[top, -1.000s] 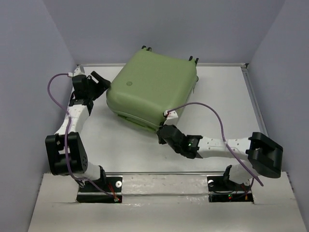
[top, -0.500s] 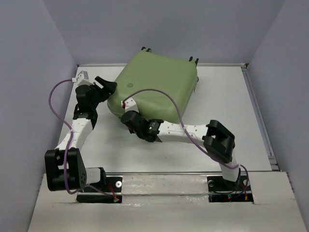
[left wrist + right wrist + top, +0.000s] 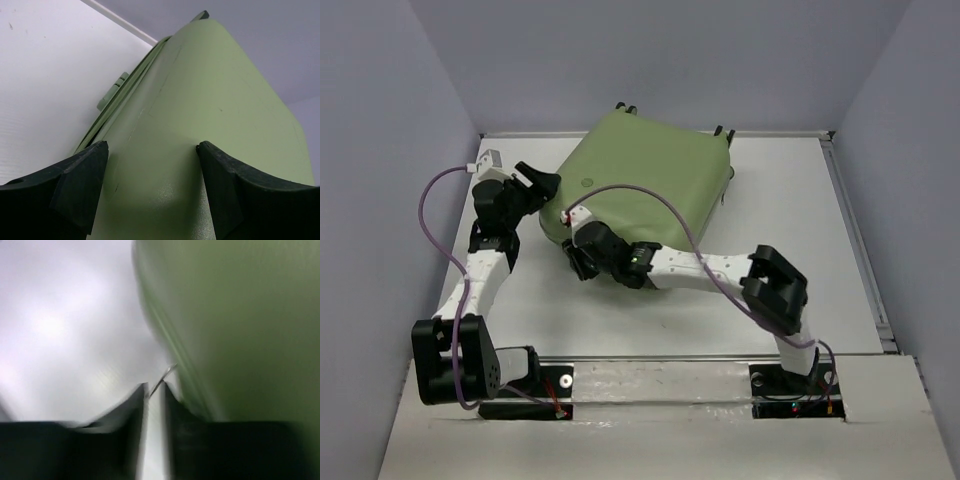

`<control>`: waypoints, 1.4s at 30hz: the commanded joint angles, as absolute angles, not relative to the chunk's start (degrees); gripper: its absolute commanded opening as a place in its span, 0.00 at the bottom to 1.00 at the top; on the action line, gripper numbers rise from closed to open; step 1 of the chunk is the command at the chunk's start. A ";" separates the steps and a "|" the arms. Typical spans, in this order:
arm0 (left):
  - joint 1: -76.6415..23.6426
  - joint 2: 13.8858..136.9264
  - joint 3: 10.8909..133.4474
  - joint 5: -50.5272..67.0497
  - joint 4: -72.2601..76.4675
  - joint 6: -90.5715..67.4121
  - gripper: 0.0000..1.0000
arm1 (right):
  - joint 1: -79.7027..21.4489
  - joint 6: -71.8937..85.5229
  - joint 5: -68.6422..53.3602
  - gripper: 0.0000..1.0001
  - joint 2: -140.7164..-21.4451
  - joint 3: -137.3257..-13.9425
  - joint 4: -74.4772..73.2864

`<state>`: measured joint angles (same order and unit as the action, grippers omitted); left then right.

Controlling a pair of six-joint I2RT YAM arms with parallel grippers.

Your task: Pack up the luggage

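The luggage point(image 3: 645, 185), a closed light-green hard-shell case, lies flat on the white table point(image 3: 800, 220), turned at an angle. My left gripper point(image 3: 538, 183) is open at its left corner. In the left wrist view the black fingers point(image 3: 80, 185) straddle the rounded shell point(image 3: 200, 100) of the luggage, with the left gripper point(image 3: 152, 150) right against it. My right gripper point(image 3: 576, 262) is at the front left corner. The right wrist view is blurred: the right gripper point(image 3: 155, 387) stands a narrow gap apart, a thin metal zipper pull point(image 3: 167, 372) at its tips, the green luggage point(image 3: 240, 315) to the right.
Grey walls close in the table on the left, back and right. A raised lip point(image 3: 850, 220) runs along the table's right side. A metal rail point(image 3: 660, 365) with both arm bases crosses the near edge. Purple cables loop over both arms.
My right arm has swept left along the luggage's front edge to its front left corner, and its jaws have parted from shut. The luggage turned slightly. The left gripper barely moved.
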<state>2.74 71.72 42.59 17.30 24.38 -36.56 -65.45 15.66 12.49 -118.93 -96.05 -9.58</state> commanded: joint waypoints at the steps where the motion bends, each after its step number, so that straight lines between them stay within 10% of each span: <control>1: -0.97 73.04 39.02 29.09 9.49 -33.84 0.81 | -71.37 18.45 2.78 0.67 -96.63 -80.29 9.14; 4: -1.05 72.07 38.67 29.27 9.84 -34.28 0.81 | -70.85 20.03 11.49 0.95 -82.16 -67.18 4.76; 16: -6.50 68.03 37.71 24.97 9.67 -35.33 0.83 | -29.57 30.93 15.59 0.96 -50.00 -46.32 -9.58; 19: -9.22 64.27 36.22 21.81 8.97 -35.07 0.83 | -14.92 34.88 9.88 0.11 -53.51 -44.83 -8.10; 20: -9.84 63.12 35.78 20.93 8.79 -34.89 0.83 | -11.98 35.85 8.02 0.07 -54.57 -44.48 -7.30; 42: -52.11 49.31 29.26 -6.94 9.15 -47.64 0.85 | -9.58 24.27 -58.19 0.56 -116.27 -90.86 -8.68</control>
<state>-42.89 45.87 28.25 -19.25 13.96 -41.50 -2.72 23.27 -28.73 -113.49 -82.59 -3.79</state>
